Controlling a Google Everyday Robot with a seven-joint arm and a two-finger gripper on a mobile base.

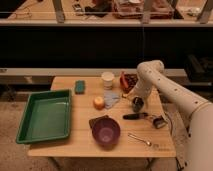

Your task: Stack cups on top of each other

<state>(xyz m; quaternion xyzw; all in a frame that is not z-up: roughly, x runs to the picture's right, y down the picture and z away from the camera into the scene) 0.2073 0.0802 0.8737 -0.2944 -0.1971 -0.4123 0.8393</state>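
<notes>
Gripper [131, 96] hangs low over the right-hand part of the wooden table [80, 145], at the end of the white arm [150, 75] that bends down from the right. I cannot tell how far it is open, nor whether it has hold of anything.

Steel cup [138, 104]: upright on the table, just beside the gripper, on its right and a little nearer the front edge. Whether the two touch, I cannot tell.

Light blue cloth [111, 98]: on the table to the left of the gripper, close to it; it appears to lie flat, though I cannot confirm this.

White cup [107, 80]: upright near the back edge, behind the light blue cloth and apart from it. No cup sits on another.

Other items noted:
- Small orange object [99, 103], just beside the light blue cloth on its left.
- Purple bowl [106, 132], near the front edge.
- Green tray [30, 127], at the left end.
- Green sponge [79, 87], between tray and white cup.
- Red dish [125, 80] with dark contents, behind the gripper.
- Black-handled tool [134, 116] and spoon [140, 140], in front of the steel cup.
</notes>
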